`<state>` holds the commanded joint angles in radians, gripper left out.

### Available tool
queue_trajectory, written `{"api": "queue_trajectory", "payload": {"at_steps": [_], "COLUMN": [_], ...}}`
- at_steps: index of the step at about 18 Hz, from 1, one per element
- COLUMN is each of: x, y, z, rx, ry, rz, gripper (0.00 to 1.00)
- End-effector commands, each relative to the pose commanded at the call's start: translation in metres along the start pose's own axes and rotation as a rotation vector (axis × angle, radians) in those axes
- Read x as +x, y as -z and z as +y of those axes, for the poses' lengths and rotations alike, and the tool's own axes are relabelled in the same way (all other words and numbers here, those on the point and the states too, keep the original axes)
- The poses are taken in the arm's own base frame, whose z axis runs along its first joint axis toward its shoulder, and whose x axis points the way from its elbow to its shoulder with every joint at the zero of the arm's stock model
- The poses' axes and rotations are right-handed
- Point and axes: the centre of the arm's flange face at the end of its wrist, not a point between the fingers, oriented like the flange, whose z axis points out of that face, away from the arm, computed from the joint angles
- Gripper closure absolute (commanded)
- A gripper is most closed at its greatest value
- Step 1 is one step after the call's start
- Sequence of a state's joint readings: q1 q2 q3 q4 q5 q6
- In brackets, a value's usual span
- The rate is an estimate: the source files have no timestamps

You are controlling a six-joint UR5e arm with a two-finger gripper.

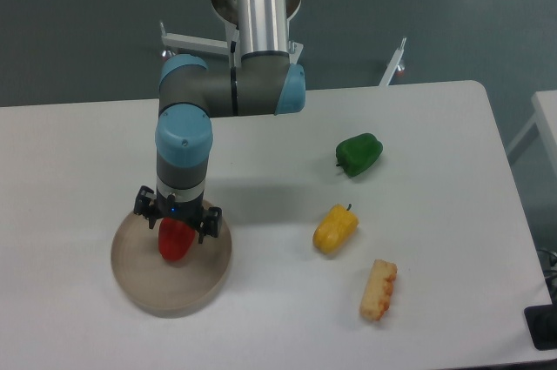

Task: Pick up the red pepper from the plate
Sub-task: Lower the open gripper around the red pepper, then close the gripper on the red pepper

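White table: red pepper (175,242) sits directly under claw (177,224).

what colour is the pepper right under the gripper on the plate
Red, glossy: the red pepper under the gripper on the plate, in the fixed camera view.

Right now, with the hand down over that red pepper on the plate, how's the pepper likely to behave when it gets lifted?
The red pepper looks glossy and smooth, so it may slip between the fingers of the hand. It looks small and toy-like, so probably light and stiff rather than squashy. Its rounded shape suggests it could roll on the flat plate if nudged or dropped.
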<state>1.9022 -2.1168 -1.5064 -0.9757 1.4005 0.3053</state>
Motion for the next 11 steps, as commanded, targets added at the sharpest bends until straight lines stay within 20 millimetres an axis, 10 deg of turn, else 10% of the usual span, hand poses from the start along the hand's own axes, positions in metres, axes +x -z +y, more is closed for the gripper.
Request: {"api": "queue_trajectory", "payload": {"at_steps": [9,11], "x": [0.0036,0.0036], "y": [-0.0112,-0.0112], "z": [-0.0008,-0.0008], "rx": [-0.013,-0.013], "ry": [-0.015,-0.016], "rz": [-0.025,-0.025], "gripper": [0.01,0.17]}}
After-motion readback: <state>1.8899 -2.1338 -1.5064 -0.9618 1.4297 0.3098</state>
